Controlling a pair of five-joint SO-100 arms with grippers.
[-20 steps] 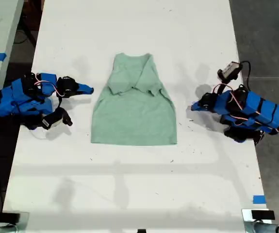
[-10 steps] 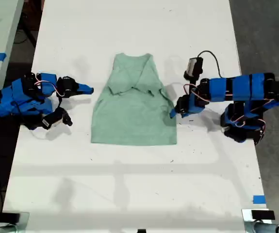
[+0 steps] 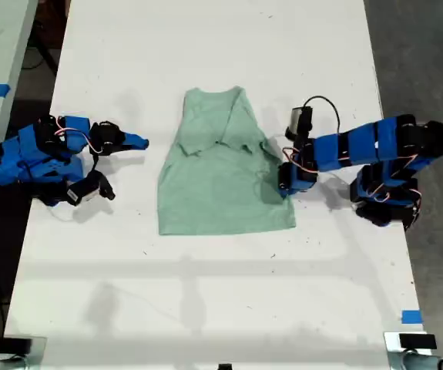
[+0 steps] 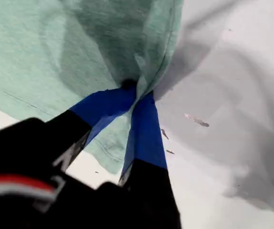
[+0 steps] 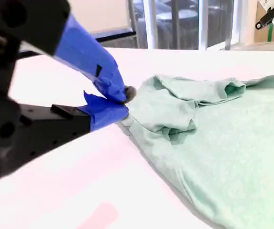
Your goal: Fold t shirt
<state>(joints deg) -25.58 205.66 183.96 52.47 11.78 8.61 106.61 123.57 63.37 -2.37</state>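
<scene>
My first gripper (image 4: 136, 93) pinches the side edge of the t shirt (image 3: 225, 166), on the exterior view's right, its blue jaws clenched on bunched fabric. The shirt lies mid-table (image 3: 206, 308), both sleeves folded inward. Beyond it, my second gripper (image 5: 122, 102) rests on the table, jaws closed on nothing.

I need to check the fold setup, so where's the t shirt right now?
The t shirt lies mid-table in the exterior view, between the two arms, with my first gripper pinching its edge on that view's right.
</scene>
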